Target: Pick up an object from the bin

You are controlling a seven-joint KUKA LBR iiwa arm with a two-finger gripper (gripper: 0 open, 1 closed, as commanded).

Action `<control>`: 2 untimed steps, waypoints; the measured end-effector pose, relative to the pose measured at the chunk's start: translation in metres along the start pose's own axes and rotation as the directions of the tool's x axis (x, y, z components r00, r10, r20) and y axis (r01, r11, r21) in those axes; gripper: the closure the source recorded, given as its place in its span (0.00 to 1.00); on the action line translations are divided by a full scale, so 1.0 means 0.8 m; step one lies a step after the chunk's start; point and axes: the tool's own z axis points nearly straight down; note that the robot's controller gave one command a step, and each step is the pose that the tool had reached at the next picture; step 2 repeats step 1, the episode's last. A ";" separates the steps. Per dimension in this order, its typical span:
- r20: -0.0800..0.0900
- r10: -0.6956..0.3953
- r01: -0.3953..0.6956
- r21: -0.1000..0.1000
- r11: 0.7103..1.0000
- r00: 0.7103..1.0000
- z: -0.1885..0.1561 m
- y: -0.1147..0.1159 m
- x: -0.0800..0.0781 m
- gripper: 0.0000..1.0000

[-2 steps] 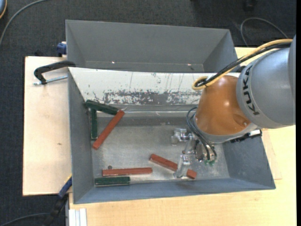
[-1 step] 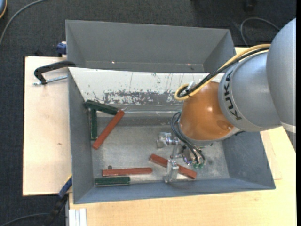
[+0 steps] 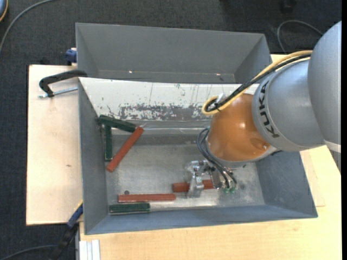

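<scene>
My gripper (image 3: 194, 182) is low over the bin floor, right of the middle and near the front wall. A short red block (image 3: 179, 187) lies flat directly under it, showing on both sides of the gripper's metal body. Whether the gripper touches the block cannot be made out. A long red stick (image 3: 146, 197) lies flat just to the left of the block, along the front wall. Below that stick, a dark green stick (image 3: 129, 208) rests in the front left corner.
An orange-red stick (image 3: 124, 148) lies diagonally at the left. Two dark green sticks (image 3: 108, 143) (image 3: 117, 125) form a corner at the back left. The arm's orange cover and cables hang over the right half of the bin.
</scene>
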 end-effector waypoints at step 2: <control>0.015 -0.065 0.065 0.000 0.998 0.998 -0.179 0.038 -0.026 1.00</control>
